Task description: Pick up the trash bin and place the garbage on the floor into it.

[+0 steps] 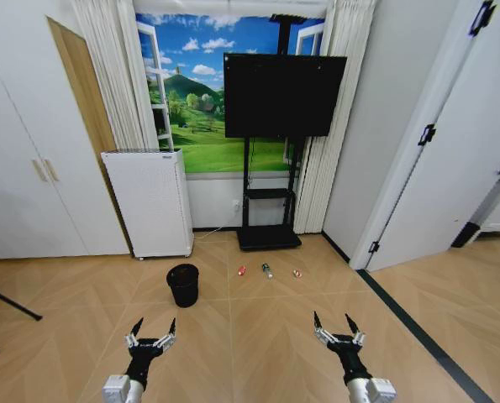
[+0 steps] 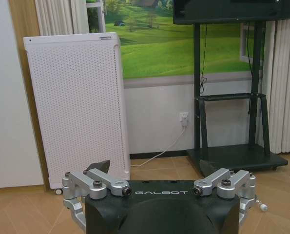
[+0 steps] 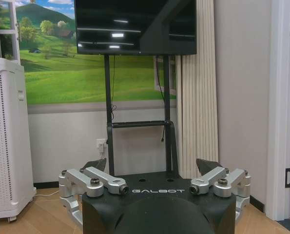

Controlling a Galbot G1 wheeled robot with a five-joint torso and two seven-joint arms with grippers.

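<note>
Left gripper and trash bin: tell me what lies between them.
Only bare wood floor, as the head view shows. The open left gripper hangs short of the trash bin, with nothing lying in the gap.

"GALBOT" on left tool [image 2: 162, 192] & right tool [image 3: 157, 191] bodies.

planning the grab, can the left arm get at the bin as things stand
Probably not yet. The left claw hangs open well short of the bin, with bare floor between them. Nothing blocks the way, so the gap is the only obstacle; the robot would likely need to move closer.
</note>
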